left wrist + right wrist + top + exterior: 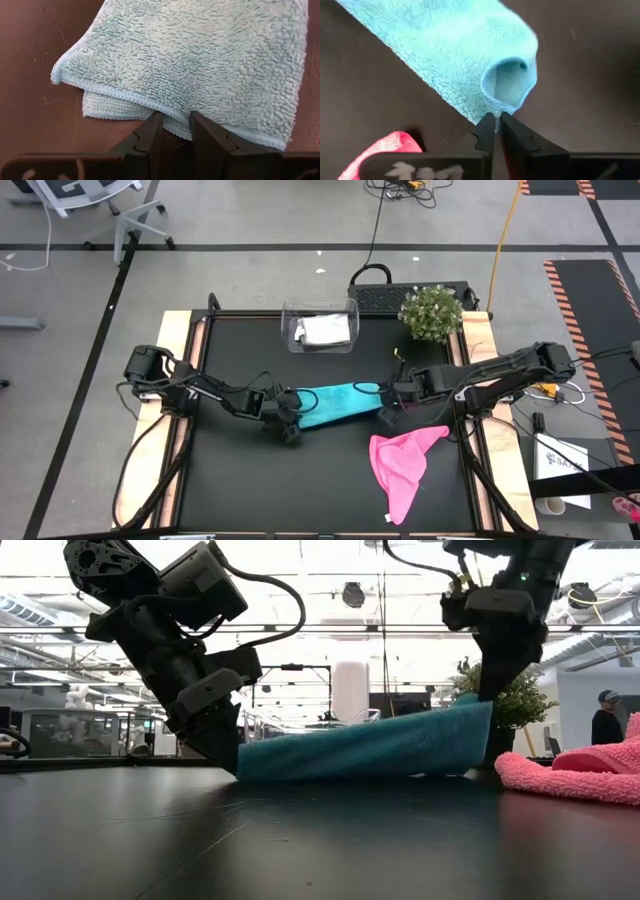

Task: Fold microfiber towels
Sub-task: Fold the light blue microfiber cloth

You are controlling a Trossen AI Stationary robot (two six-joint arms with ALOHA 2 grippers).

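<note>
Teal towel (335,404) stretches beside the pink towel (402,463); right gripper (497,121) fingers pinch an end, left gripper fingers are parted at the other.

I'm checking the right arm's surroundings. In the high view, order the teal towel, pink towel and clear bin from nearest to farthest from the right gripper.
1. Teal towel, held by the right gripper.
2. Pink towel, just toward the table's front.
3. Clear bin, at the table's back.
</note>
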